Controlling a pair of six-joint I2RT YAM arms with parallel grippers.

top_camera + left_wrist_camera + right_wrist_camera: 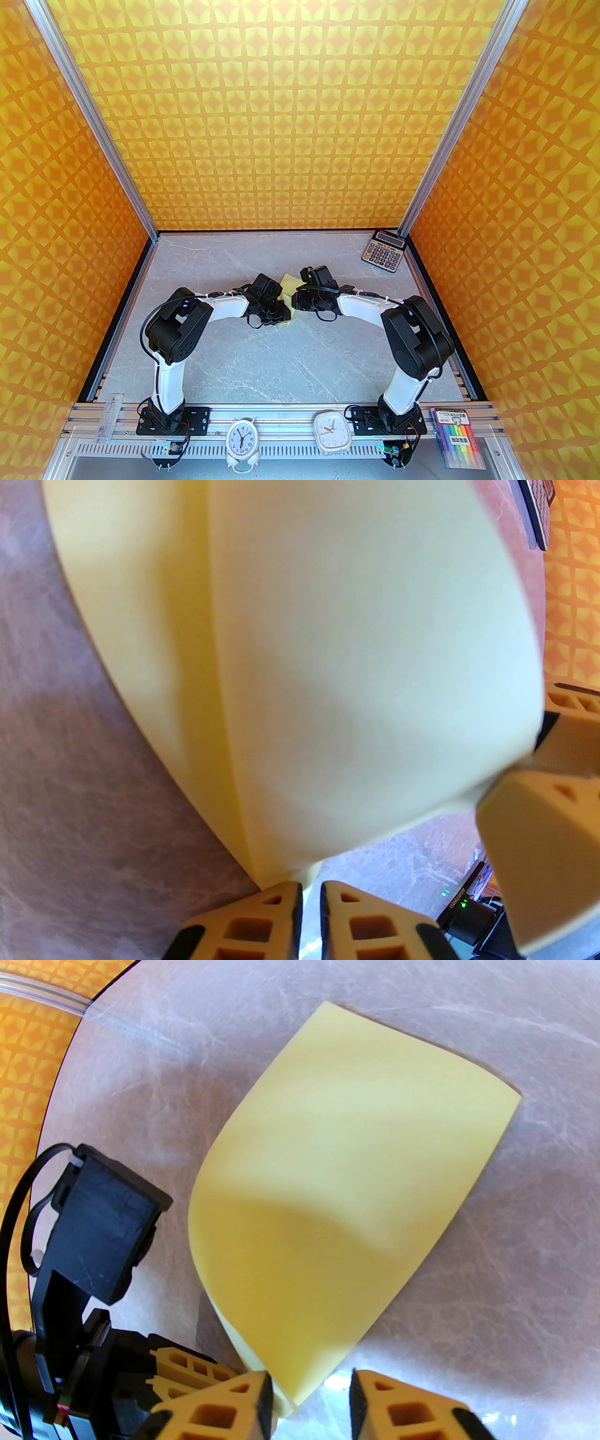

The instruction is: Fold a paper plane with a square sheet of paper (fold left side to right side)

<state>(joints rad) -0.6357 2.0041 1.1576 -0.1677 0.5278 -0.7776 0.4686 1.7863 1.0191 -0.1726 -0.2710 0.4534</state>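
Top external: left arm (225, 307) overlaps paper (289, 281); calculator (383, 251) apart.

Robot lab test cell. Evidence: silver alu extrusion frame posts (93, 117) w/ orange-yellow star-pattern wall panels (281, 117) on 3 sides; grey marble-look tabletop (281, 365); black-and-white left robot arm (168, 337) & matching right robot arm (412, 337) bolted to slotted alu rail (281, 415) at near edge. Misc props: grey desk calculator (383, 251), round white alarm clock (242, 440), square white clock (332, 430), pack of coloured markers (457, 438).
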